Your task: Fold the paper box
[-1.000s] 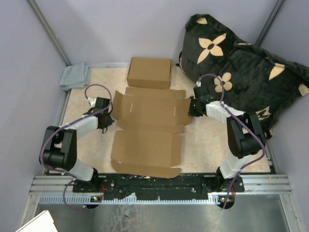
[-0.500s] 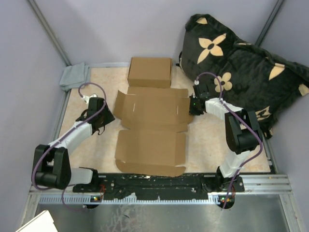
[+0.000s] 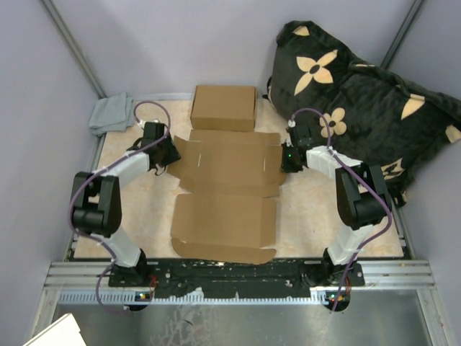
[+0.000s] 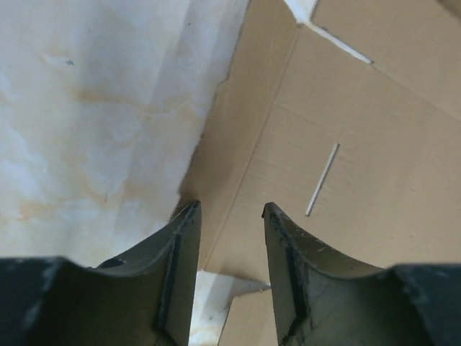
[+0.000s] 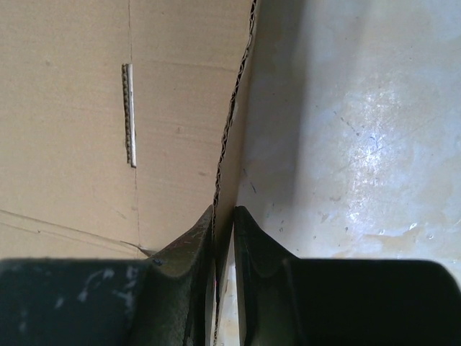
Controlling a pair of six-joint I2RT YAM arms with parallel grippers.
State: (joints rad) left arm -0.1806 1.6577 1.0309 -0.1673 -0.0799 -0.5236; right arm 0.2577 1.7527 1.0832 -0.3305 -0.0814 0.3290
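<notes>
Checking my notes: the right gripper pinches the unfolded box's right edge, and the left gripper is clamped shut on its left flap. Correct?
The left gripper is open, jaws apart over the left flap; the left wrist view shows it. The right gripper does pinch the right edge of the unfolded box.

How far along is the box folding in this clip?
Nothing looks folded yet: the brown cardboard box blank lies unfolded. In hand: the right jaws pinch its right flap edge; the left jaws stand open over the left flap. All folds remain.
</notes>
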